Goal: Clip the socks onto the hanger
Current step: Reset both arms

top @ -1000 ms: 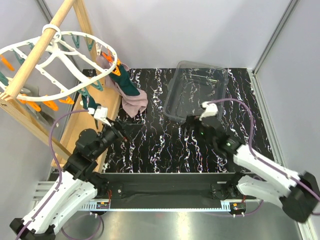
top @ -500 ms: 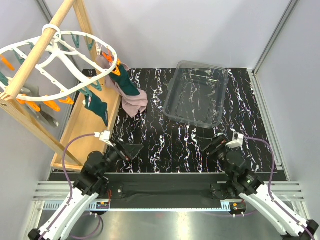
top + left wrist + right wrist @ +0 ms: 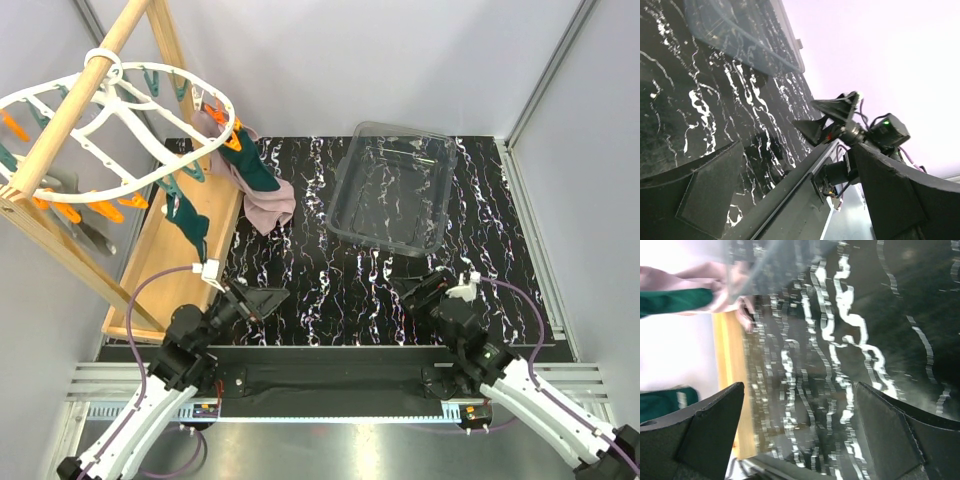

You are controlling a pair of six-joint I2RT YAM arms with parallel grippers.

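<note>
Two dark teal-green fabric socks: hanging pegged on large white plastic oval clip hanger, upper left. Left claw, right claw: fingers apart, empty, low over black marbled surface.

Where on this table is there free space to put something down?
The black table is bare between the left hand and right hand, and up the strip between the pink cloth and the clear bin. The left edge is crowded: socks, hanger, wooden frame.
</note>
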